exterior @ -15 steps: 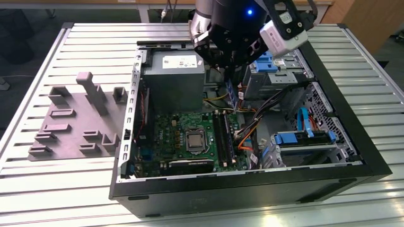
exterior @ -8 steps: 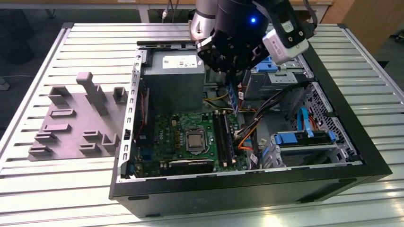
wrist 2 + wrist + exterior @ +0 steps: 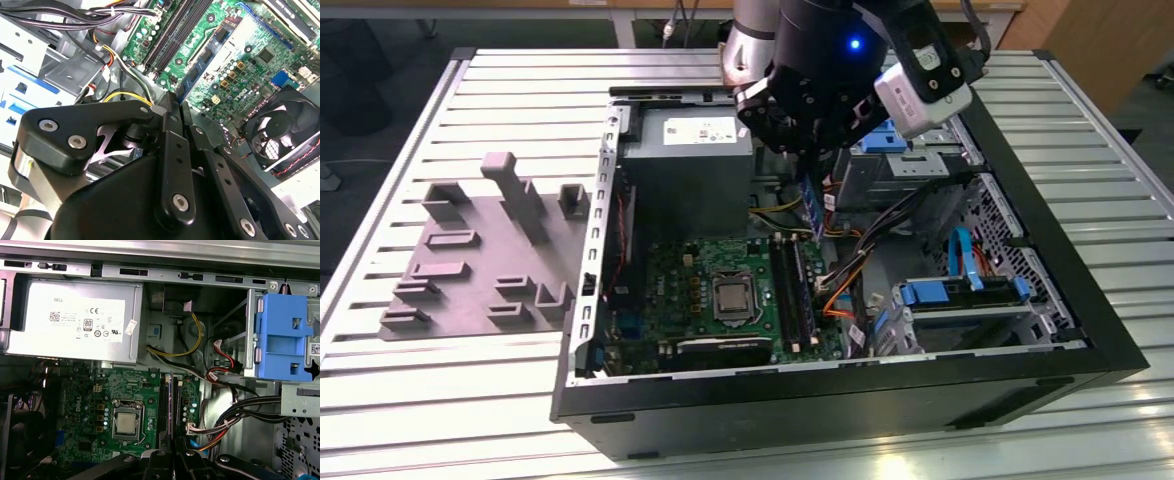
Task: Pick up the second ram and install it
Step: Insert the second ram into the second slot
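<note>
Above the open computer case (image 3: 1067, 340), gripper (image 3: 817, 160) hangs over the motherboard (image 3: 720, 290), fingers closed on the second ram (image 3: 815, 205), which is held edge-down as a thin blue strip just above the memory slots (image 3: 790, 285). First wrist view: ram edge (image 3: 172, 410) runs in line with the slots (image 3: 164, 410), beside the processor socket (image 3: 125, 422). Second wrist view: gripper's black links crowd the foreground, fan (image 3: 280, 135) near. Power supply (image 3: 683, 165) sits just beside the gripper. Grey fixture tray (image 3: 480, 250) lies on the slatted table (image 3: 400, 400), well apart, toward the exterior view's left.
</note>
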Controlling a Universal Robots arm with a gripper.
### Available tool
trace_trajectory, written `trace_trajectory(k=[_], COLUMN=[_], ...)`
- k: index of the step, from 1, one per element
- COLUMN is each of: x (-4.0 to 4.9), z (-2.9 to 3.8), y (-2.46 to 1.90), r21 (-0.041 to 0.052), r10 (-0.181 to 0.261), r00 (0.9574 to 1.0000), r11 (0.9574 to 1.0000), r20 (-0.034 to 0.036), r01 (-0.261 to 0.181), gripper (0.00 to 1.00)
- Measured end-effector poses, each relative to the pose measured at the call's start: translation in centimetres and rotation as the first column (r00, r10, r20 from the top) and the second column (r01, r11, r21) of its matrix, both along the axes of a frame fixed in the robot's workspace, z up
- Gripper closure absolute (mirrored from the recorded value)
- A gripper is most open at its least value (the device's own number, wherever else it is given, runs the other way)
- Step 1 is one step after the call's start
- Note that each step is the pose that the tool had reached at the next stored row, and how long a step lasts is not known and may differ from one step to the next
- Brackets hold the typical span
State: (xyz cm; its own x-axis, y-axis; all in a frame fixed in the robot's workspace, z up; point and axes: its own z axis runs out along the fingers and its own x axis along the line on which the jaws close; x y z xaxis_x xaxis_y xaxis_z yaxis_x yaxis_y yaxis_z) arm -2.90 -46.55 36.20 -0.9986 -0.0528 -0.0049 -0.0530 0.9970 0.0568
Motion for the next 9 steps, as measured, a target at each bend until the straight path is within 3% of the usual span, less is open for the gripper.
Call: trace_trajectory(k=[9], x=[0.0], z=[-0.08], y=[-0.01], r21=[0.0006], r10=[-0.012], r00=[0.9999], r11=[0.9999], r20=[-0.0014], r01=[0.012], gripper=[0.86])
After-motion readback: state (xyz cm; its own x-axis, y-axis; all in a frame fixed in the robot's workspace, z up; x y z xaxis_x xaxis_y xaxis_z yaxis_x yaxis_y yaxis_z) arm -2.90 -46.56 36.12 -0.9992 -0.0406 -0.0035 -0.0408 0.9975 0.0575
